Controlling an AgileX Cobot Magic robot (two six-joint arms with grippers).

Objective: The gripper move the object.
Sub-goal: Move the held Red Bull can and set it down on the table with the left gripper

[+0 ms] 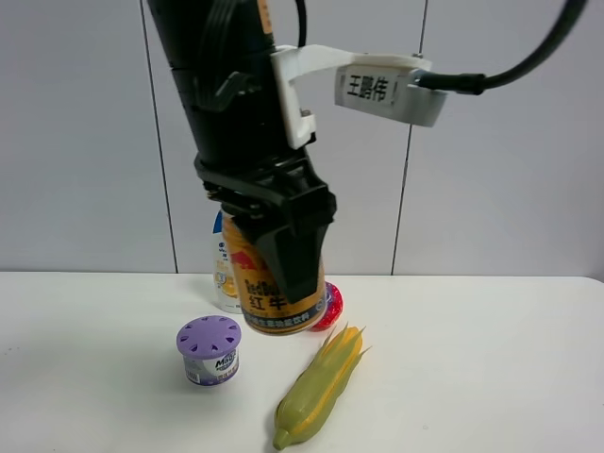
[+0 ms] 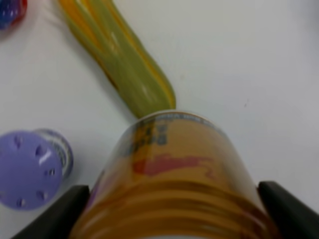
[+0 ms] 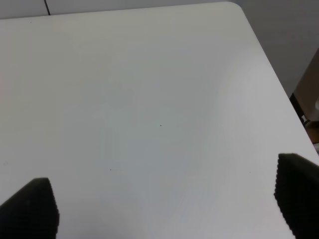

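Reading the bench point(image 1: 491, 359) from the left, you have one purple-lidded tub point(image 1: 209, 351), one white bottle point(image 1: 223, 274) farther back, and one gold can point(image 1: 260, 293) mid-bench. One red ball point(image 1: 330, 305) and one corn cob point(image 1: 323, 385) come next. Your left arm points steeply down, its left claw point(image 2: 172, 216) clamped on the can. Your right claw point(image 3: 164, 199) gapes wide, holding nothing.

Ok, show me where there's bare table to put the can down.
Widest bare patch: the table right of the corn cob, out to its right edge. A smaller one lies left of the purple-lidded tub. Crowded in the middle: Red Bull can, tub, corn, white bottle and a red item bunch together.
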